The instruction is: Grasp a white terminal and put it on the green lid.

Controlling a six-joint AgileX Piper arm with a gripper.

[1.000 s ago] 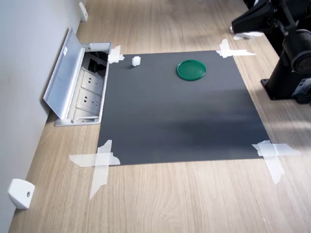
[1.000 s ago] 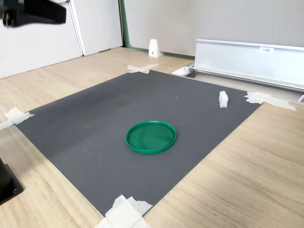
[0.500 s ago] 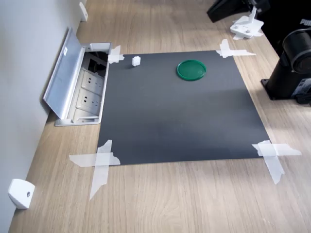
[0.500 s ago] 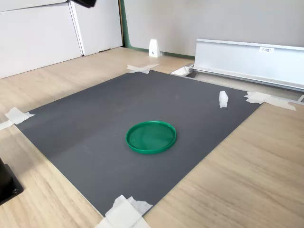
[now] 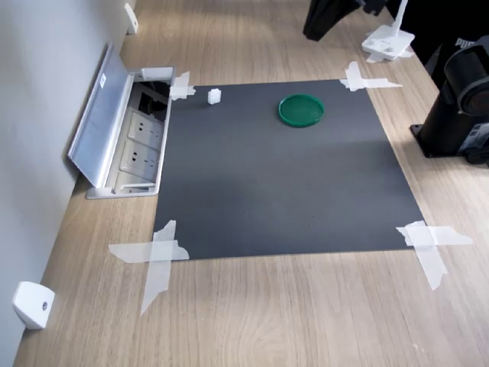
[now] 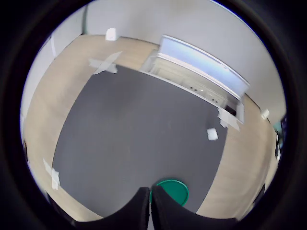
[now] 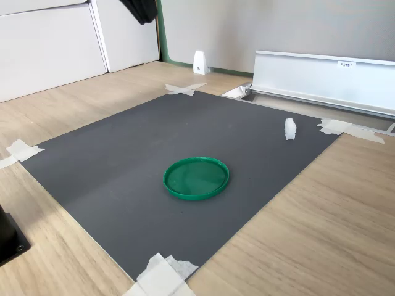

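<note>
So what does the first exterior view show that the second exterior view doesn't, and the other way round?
Only the first exterior view shows the power sockets inside the open floor box, the white flat base with a stem, and the arm's black base. Only the second exterior view shows the white panels behind the mat. Both exterior views share the green lid, the white terminal, the taped grey mat and the gripper high above.

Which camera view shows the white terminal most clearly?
The second exterior view: the white terminal stands upright on the dark mat, its shape readable. The first exterior view shows a smaller block; the wrist view, only a tiny white speck.
</note>
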